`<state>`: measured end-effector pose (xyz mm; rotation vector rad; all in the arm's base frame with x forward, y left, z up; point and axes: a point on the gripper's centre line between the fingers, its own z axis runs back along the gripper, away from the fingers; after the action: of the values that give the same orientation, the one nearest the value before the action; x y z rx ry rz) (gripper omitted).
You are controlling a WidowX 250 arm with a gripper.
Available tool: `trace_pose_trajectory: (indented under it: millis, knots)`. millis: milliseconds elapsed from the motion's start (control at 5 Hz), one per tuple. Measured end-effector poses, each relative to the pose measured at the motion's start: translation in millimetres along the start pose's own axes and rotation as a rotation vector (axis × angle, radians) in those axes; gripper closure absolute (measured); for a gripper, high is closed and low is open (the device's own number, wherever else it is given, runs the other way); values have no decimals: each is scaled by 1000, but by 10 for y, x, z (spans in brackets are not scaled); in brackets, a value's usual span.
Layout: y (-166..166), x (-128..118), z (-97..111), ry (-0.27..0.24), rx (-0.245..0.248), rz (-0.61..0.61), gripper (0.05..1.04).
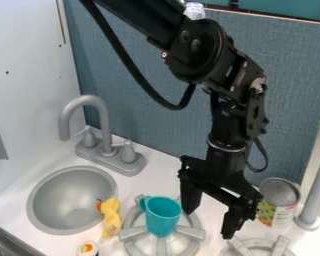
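My gripper (210,216) hangs down right of centre, its two fingers spread wide with nothing between them. Just left of its left finger, a teal cup (162,216) stands upright on a grey stove burner (195,243), its handle on the left. A yellow toy (110,217) with an orange tip lies left of the cup, by the sink's right rim. Behind and right of the gripper stands an opened tin can (279,196) with a colourful label.
The round grey sink (45,186) is at the left, with a grey faucet (104,120) behind it. A small white item (87,249) sits at the front edge. A second burner (280,245) is at the lower right, near a grey post (317,185). A blue panel (146,125) rises behind.
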<state>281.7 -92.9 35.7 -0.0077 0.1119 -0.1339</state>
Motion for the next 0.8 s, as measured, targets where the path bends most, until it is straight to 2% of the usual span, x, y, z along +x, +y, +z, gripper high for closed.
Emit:
trace_pose_trajectory:
  millis: [200, 400, 600, 800]
  knots:
    - [6, -15, -91, 29, 5, 1, 81]
    - [-14, 204, -124, -9, 8, -36, 81]
    - [-106, 586, -329, -65, -22, -144, 81]
    - [-158, 927, -396, -87, 21, -194, 81]
